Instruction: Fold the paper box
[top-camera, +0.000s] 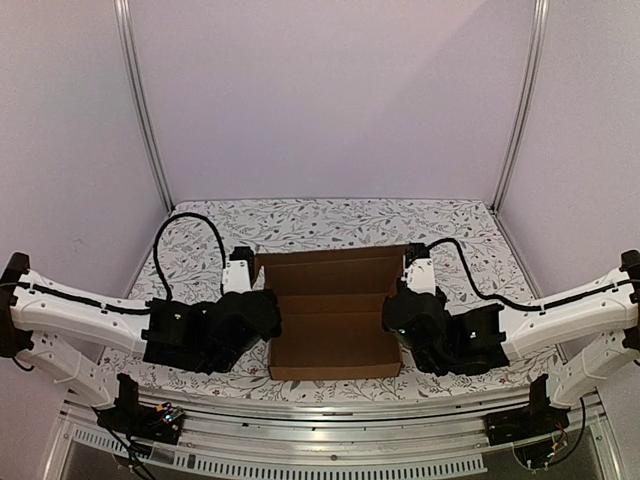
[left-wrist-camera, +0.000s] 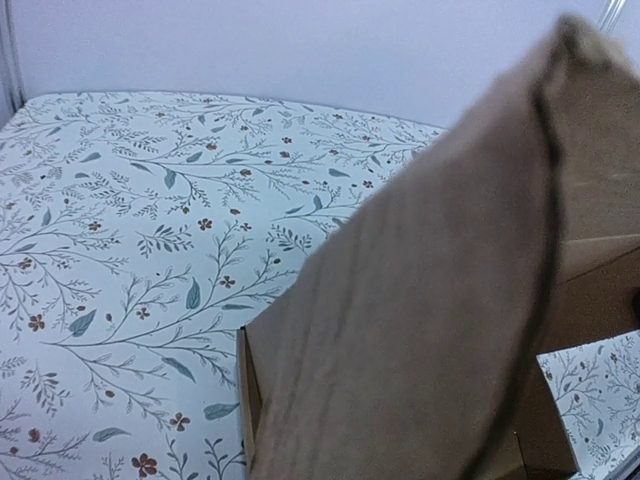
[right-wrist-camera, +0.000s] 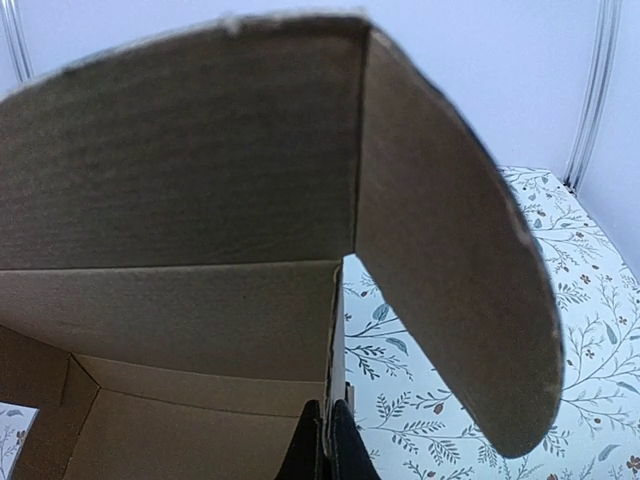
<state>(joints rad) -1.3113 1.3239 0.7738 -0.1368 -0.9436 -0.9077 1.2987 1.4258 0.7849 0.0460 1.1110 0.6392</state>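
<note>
The paper box (top-camera: 335, 345) sits open-topped on the floral tablecloth (top-camera: 330, 215), midway between the two arms, its rear lid flap raised. The right gripper (right-wrist-camera: 329, 448) is at the box's right wall, with its jaws pinched tight on that wall's upper edge. The left gripper (top-camera: 265, 318) is at the box's left side, fully closed. A tilted flap hides its fingers, so I cannot tell whether it grips any cardboard.

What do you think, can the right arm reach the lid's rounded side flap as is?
Probably yes: the rounded flap stands just ahead of the right fingers, shut by the paper box's right wall, with its edge between them.
</note>
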